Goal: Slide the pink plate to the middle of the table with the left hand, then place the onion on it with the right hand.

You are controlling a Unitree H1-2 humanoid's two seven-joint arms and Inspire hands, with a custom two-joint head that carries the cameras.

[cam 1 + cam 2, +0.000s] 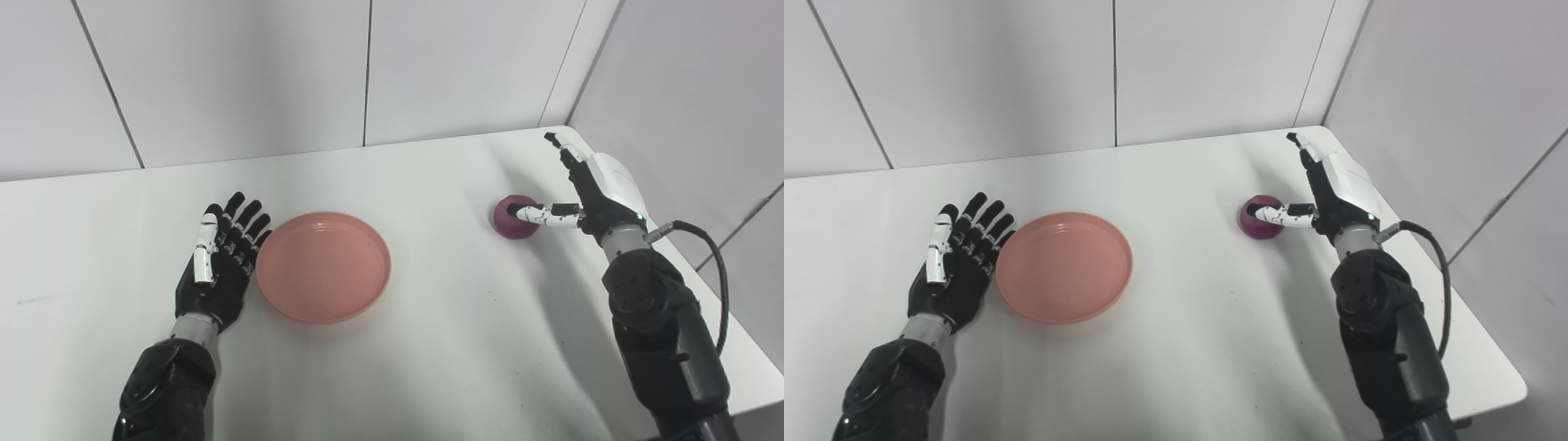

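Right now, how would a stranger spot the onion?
On the white table, look toward the far right corner. The small round purple onion sits beside the open right hand, well right of the round pink plastic plate; it is the only ball-shaped thing.

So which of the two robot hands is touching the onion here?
Neither: the right robot hand's thumb is only held above the purple onion near the table's right edge. The left robot hand lies open beside the pink plate, far from the onion.

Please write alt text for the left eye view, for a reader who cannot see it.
A pink plate lies on a white table, with the open left robot hand flat beside its left rim. To the right, the right robot hand is open next to a purple onion, thumb above it.
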